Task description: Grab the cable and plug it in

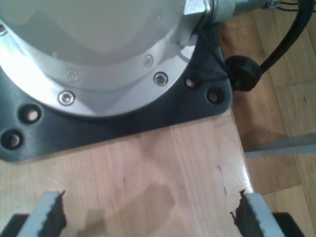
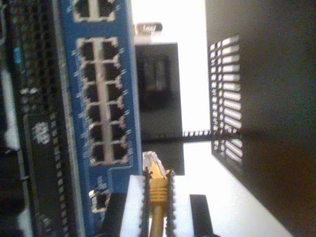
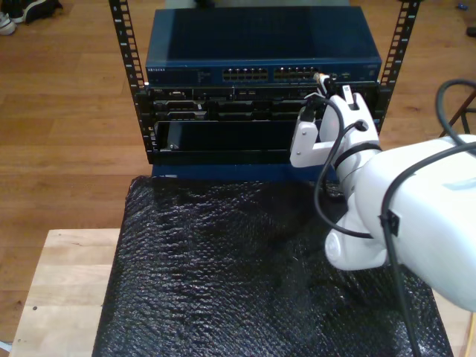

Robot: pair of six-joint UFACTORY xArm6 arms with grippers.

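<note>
Because the plug has to enter a port nose-first, my second gripper (image 2: 157, 197) is clamping the cable (image 2: 158, 190) just behind its clear connector, leaving the tip free and pointing toward the blue switch (image 2: 106, 98). In the second wrist view that tip is sitting just beside the lower end of the port block (image 2: 103, 116), near it but not yet inside any socket, so I judge the insertion is still to come. In the exterior view the same arm is reaching to the switch's front at that view's right, holding the plug level with the row of ports (image 3: 286, 74). My first gripper (image 1: 148, 212) is hanging with its jaws spread wide and empty over the wooden table (image 1: 163, 168) beside an arm's base plate (image 1: 123, 116), parked out of the way.
</note>
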